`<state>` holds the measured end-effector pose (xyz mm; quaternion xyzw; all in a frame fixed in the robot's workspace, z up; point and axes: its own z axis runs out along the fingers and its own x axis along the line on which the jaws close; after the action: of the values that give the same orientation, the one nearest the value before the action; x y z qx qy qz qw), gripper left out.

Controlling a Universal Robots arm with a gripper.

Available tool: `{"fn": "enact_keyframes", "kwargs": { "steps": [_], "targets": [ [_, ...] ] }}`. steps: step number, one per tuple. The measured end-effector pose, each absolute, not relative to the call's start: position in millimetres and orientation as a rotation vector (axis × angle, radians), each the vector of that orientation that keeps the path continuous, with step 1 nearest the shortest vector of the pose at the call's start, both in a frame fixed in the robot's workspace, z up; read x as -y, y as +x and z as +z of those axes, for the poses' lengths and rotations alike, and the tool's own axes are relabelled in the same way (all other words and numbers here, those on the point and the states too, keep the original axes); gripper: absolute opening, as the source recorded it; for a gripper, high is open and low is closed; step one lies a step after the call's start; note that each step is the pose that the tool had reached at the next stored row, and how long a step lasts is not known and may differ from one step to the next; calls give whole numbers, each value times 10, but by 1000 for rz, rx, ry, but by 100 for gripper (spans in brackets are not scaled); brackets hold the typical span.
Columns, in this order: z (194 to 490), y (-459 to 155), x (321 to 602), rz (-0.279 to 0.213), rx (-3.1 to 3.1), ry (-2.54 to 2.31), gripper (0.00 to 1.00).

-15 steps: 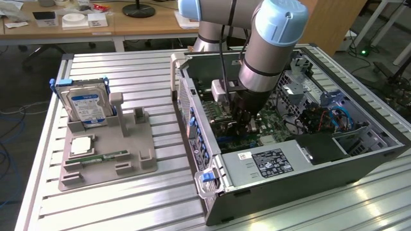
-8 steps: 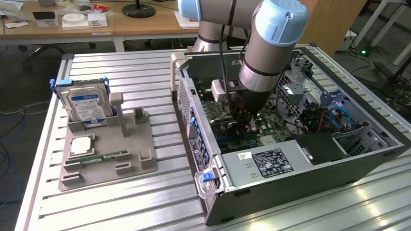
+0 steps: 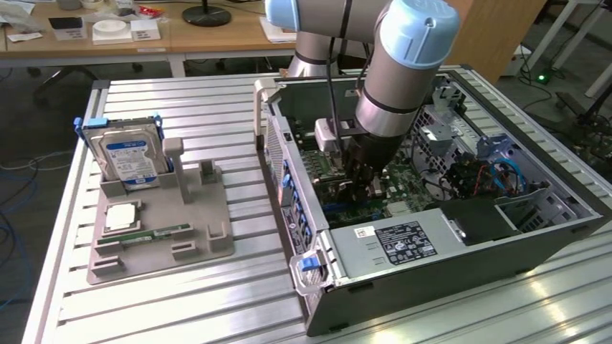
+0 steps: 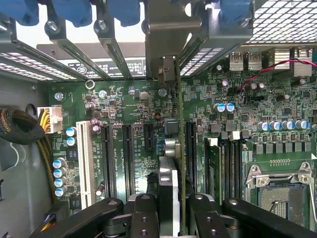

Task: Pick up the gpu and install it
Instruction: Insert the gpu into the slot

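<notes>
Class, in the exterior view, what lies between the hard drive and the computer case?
Two upright posts of the grey holder, then bare slatted table, in the exterior view.

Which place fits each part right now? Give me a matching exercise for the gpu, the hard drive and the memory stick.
Things:
1. gpu
2. hard drive
3. memory stick

Places:
A. standing upright in the grey holder
B. lying flat on the grey holder's base
C. gripped edge-on in the hand, over the motherboard

Pairs: 1-C, 2-A, 3-B
</notes>
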<state>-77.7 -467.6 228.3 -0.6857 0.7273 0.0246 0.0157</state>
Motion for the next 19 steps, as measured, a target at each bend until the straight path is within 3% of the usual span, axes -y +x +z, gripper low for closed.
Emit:
{"fn": "enact_keyframes", "kwargs": {
  "steps": [19],
  "targets": [
    [2245,-777,4670,76,-2262,-2133,28]
  ]
}}
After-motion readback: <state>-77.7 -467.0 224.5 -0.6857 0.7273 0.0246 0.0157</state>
